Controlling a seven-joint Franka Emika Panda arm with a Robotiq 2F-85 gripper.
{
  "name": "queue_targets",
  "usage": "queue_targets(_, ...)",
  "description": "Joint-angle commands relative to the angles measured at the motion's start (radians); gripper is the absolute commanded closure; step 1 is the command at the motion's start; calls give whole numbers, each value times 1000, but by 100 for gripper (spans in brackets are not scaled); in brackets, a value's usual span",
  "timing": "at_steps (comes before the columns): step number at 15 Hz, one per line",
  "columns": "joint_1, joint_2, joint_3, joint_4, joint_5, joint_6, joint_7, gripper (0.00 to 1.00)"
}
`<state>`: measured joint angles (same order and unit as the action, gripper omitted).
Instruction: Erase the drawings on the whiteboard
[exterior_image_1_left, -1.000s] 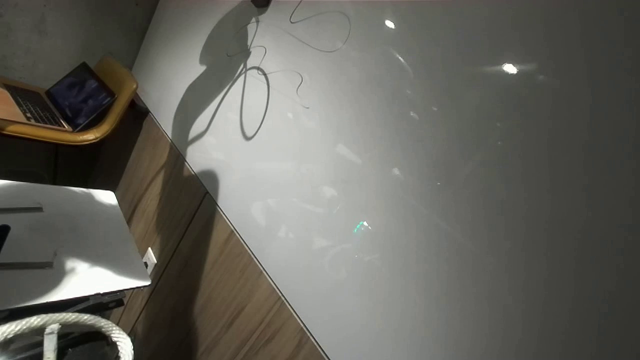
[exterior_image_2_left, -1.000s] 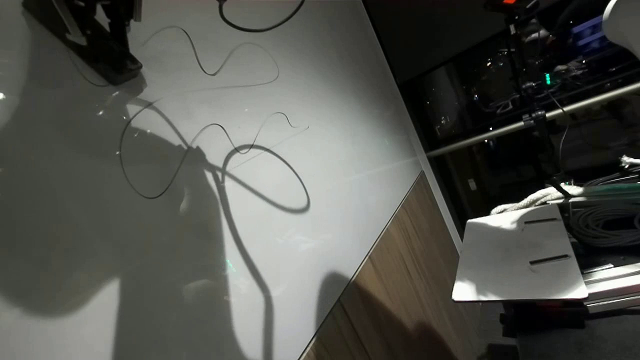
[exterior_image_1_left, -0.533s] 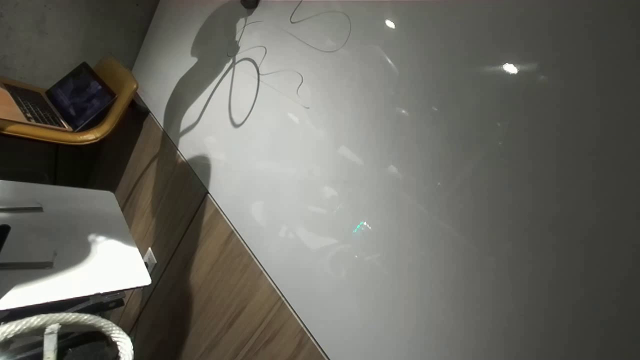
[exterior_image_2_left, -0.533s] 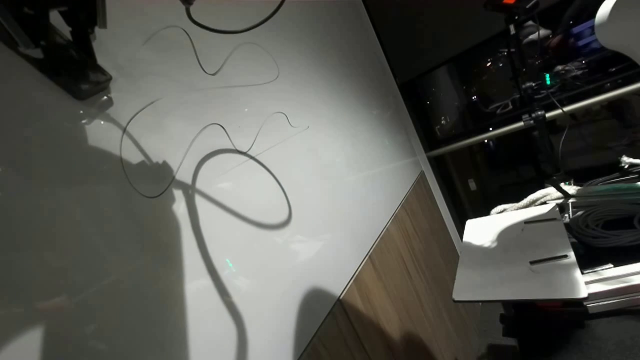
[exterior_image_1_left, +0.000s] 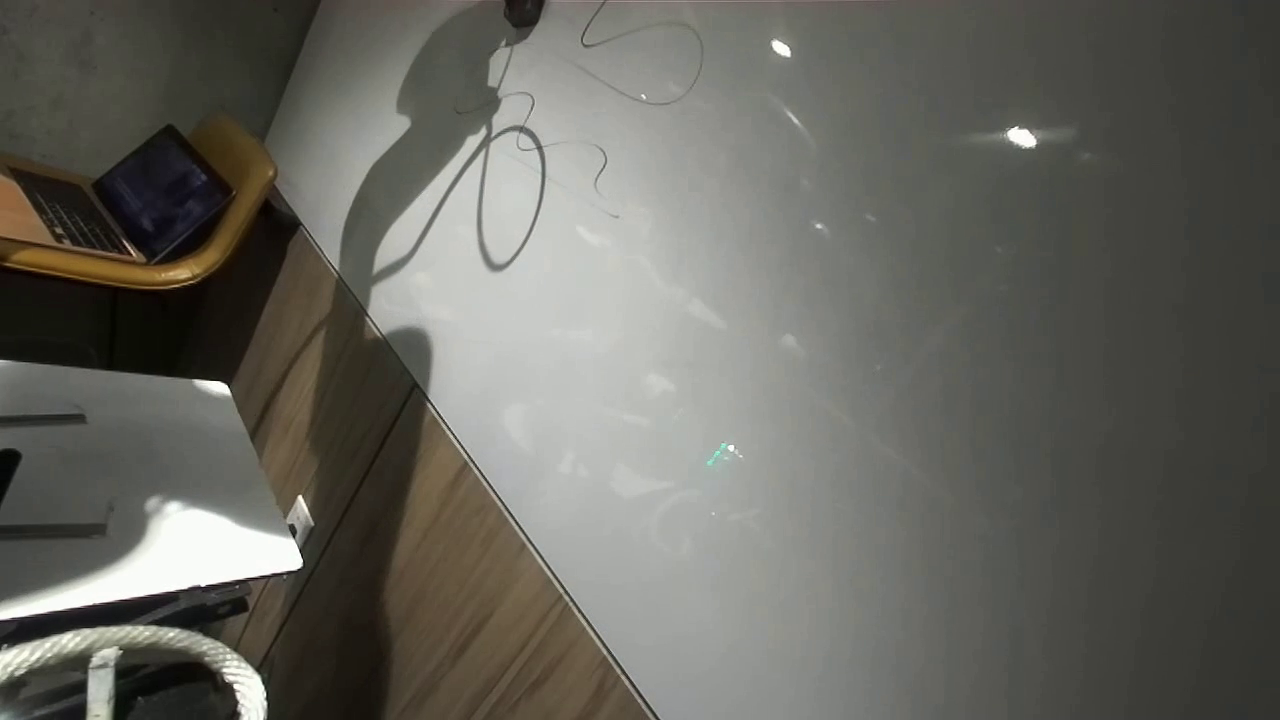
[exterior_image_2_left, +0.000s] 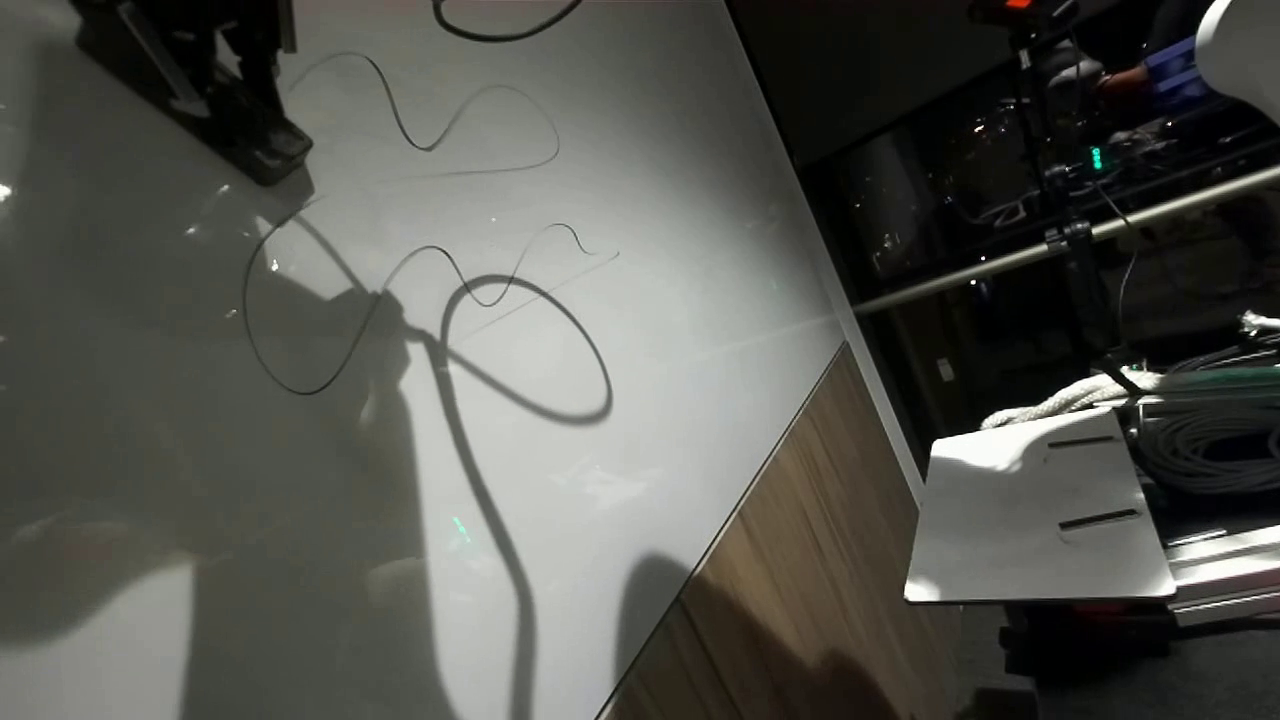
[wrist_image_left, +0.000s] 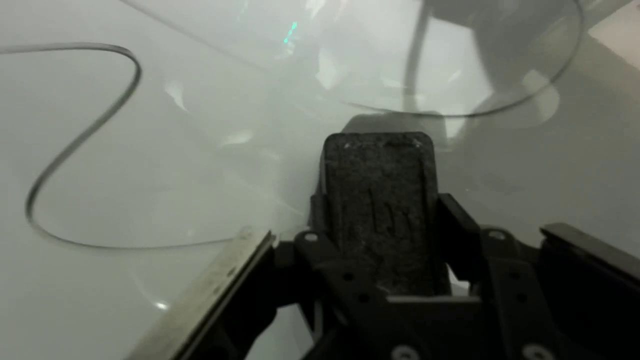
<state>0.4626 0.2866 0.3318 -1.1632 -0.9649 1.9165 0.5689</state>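
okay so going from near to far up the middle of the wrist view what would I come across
Gripper → dark eraser that it holds → curved pen line on the whiteboard, past the eraser's far end.

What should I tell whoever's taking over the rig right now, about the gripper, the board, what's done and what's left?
Gripper: shut on a dark block, likely the eraser, with a finger on each side.
Block: over the whiteboard; whether it touches, I can't tell.
Drawings: thin dark curvy lines on the board; in the wrist view one curves left of the block, another passes above it.
Done: block gripped. How much has been wiped, the pictures don't settle.
Left: wipe those lines. The thick cable shadow isn't ink, so probably ignore it.
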Motion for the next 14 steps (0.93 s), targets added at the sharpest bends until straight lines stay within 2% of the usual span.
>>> queue_targets(1, -95, -145, -52, -163, -1, 18, 23, 71)
queue_targets(5, -176, -291, -99, -308, 28, 32, 54, 71)
queue_targets(9, -264, -434, -188, -466, 113, 83, 68, 71)
queue_targets(14, -410, -581, -312, -670, 281, 253, 18, 71)
